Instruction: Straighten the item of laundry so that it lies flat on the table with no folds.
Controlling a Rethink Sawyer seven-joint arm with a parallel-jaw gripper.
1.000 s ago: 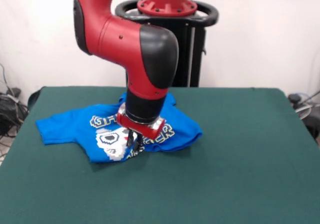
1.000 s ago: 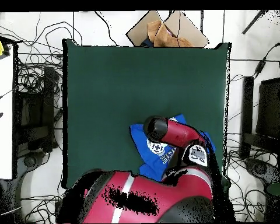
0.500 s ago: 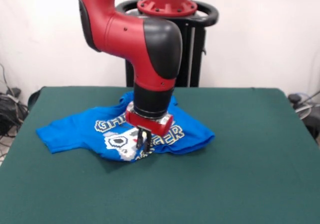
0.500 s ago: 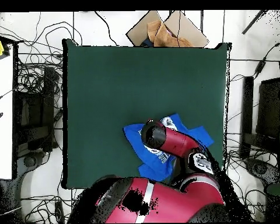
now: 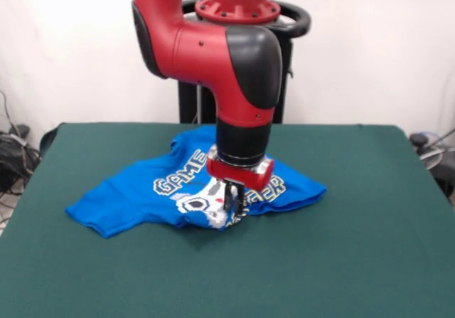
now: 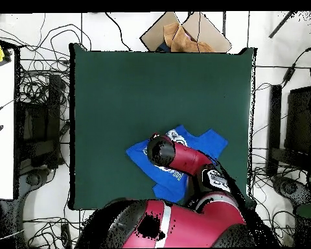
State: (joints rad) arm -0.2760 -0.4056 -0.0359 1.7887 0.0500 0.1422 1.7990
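A bright blue T-shirt [image 5: 167, 190] is lying rumpled on the dark green tabletop [image 5: 341, 247], toward its far middle, with one sleeve spreading out at the left and the white "GAME" lettering showing. At the shirt's near edge, over the white controller print, the red and black arm's gripper [image 5: 232, 202] is pressing down, its fingers drawn together and pinching a fold of the shirt's cloth. The shirt's lower body is stretching off to the right.

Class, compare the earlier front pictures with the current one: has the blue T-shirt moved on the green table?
Yes. The T-shirt has slid toward the picture's right, away from the table's left edge, along with the claw.
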